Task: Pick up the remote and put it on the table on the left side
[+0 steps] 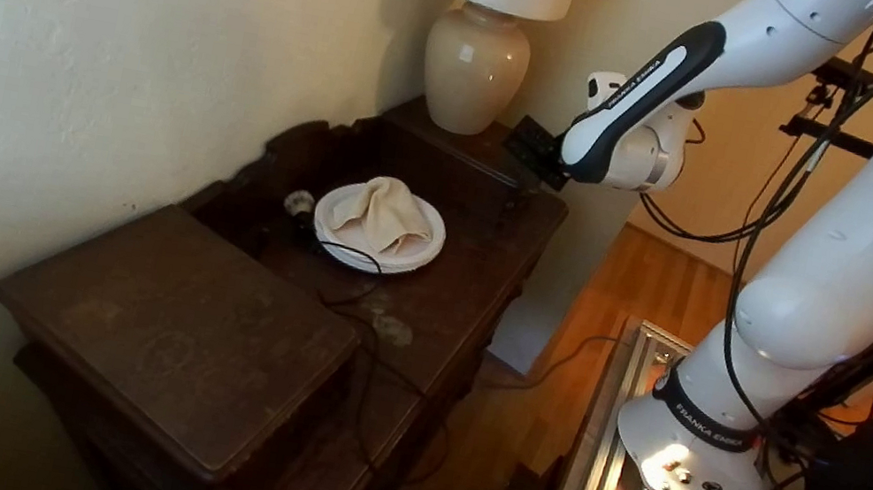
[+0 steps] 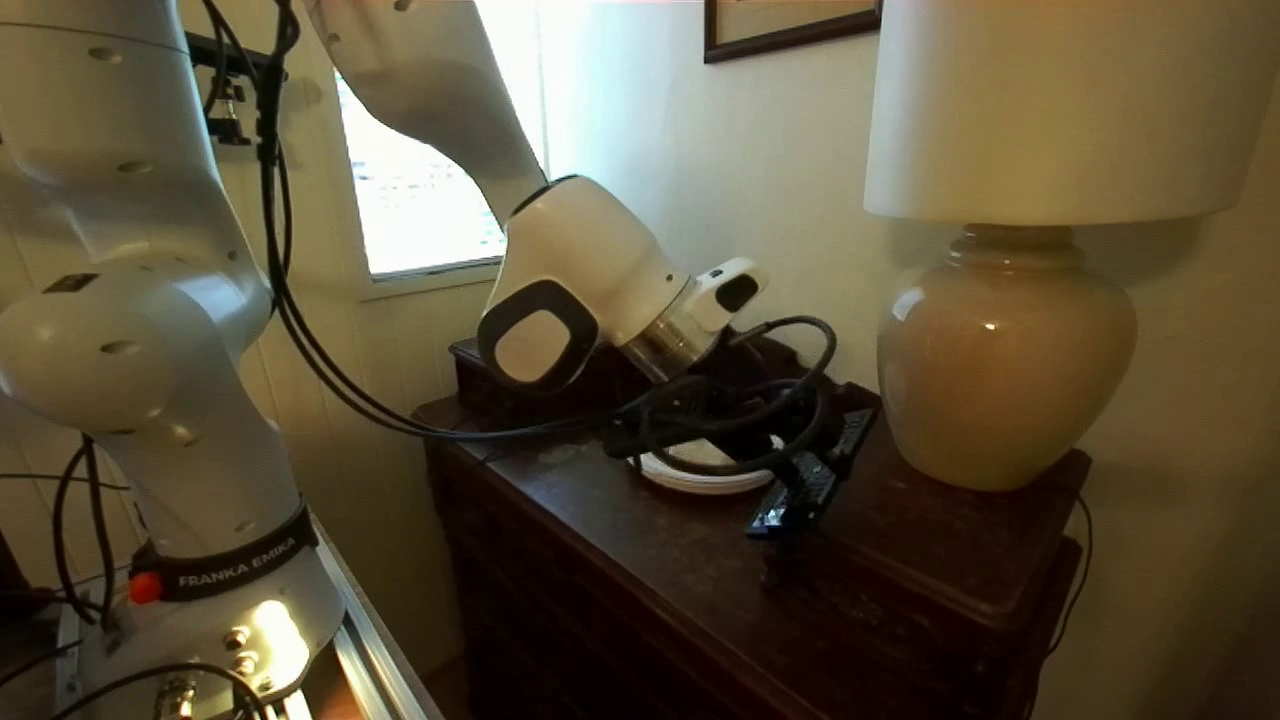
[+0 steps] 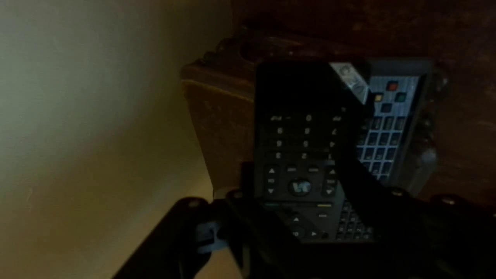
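By the short edge of the surface, the end effector is around the black remote, maybe for lifting; I can't tell if it pinches.

FRANKA EMIKA marks the arm, digits 0–9 the black remote.

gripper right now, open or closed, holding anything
Gripper: closed, holding the black remote; whether it also grips the grey remote behind cannot be told.

Desk: scuffed wood, faint sheen
Lamp base: smooth, glossy
Napkin: matt cloth
Black remote: probably plastic, view dim
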`<state>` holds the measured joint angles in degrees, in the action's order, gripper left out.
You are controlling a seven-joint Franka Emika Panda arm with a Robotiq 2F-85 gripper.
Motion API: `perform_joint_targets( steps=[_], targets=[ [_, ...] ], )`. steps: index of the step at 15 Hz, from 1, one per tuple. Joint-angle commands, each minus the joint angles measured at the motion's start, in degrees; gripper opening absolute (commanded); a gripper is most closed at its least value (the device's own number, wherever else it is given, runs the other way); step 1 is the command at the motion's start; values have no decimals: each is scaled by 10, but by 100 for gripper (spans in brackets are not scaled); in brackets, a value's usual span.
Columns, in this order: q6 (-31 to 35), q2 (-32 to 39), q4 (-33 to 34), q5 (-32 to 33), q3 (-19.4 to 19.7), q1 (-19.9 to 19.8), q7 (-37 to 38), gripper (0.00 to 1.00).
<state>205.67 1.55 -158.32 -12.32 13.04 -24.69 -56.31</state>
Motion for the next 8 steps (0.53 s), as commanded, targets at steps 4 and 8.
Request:
perform_joint_targets(
  steps=[4, 8],
  targets=[
    [184, 25, 0, -72, -17, 34, -145, 35],
    [327, 96, 3, -72, 12, 87, -166, 35]
  ],
)
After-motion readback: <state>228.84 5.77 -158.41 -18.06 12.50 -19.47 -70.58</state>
